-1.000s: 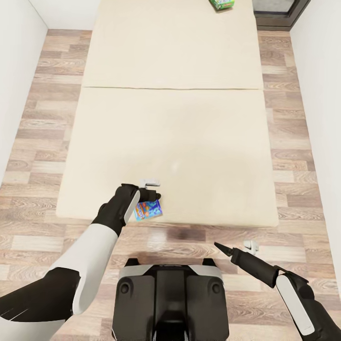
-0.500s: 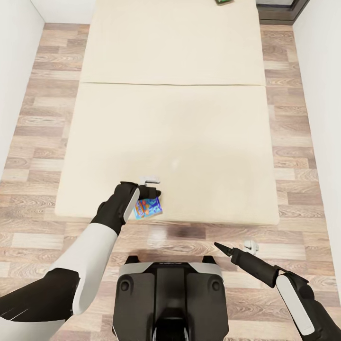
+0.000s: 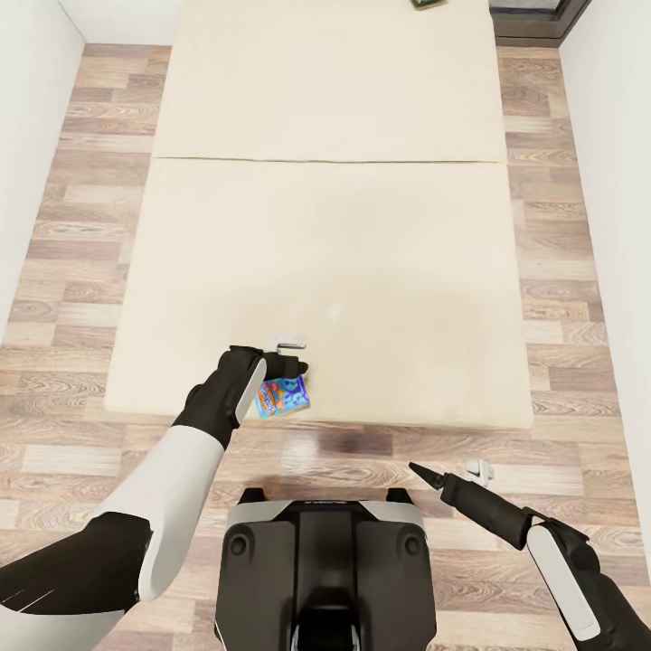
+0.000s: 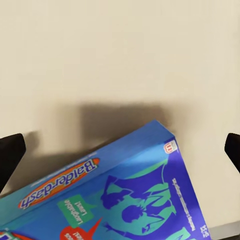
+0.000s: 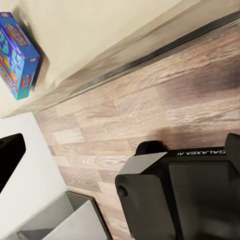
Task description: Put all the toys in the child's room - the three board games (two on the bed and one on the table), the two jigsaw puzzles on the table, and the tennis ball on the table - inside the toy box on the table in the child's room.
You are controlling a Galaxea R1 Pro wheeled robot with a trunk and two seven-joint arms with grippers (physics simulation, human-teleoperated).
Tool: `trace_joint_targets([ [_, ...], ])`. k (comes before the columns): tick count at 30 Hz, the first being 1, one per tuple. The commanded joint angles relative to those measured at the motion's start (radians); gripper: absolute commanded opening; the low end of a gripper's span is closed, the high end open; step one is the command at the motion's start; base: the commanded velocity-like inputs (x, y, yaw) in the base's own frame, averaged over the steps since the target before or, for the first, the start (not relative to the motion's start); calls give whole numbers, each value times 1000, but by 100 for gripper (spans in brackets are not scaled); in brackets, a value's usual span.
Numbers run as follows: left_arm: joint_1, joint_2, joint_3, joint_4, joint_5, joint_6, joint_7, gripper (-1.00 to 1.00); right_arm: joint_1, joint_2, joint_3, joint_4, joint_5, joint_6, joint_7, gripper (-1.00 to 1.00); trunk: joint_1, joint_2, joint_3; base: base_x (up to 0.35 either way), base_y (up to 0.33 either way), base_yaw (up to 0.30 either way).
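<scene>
Meanwhile, nothing shifted since half second ago: Balderdash game box [image 3: 283,397] lies at 6 o'clock edge of bed [image 3: 325,226], left pincer [image 3: 287,358] poised over it, spread, not gripping. Right pincer [image 3: 445,474] idle; spread cannot be told. Grasp judged pending.

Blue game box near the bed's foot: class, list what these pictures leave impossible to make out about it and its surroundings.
- Blue game box: in the head view the left gripper covers its upper edge; contact cannot be judged.
- Left wrist view: its lower part is cut off by the frame.
- Second game box: cropped by the head view's top edge, print unreadable.
</scene>
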Motion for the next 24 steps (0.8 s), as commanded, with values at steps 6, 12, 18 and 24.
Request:
trace_joint_targets([
  [6, 0, 0, -4, -1, -1, 4, -2, 100, -1, 1, -1, 1, -5, 7, 0, 100, 1, -2, -1, 0, 0, 0],
  [12, 0, 0, -29, 1, -1, 4, -1, 100, -1, 3, -1, 1, -6, 7, 0, 100, 1, -2, -1, 0, 0, 0],
  [18, 0, 0, -39, 2, -1, 3, 0, 100, -1, 3, -1, 1, -6, 9, -1, 100, 1, -2, -1, 0, 0, 0],
  [24, 0, 0, -41, 2, -2, 2, 0, 100, -1, 3, -2, 1, -7, 15, -3, 100, 1, -2, -4, 0, 0, 0],
])
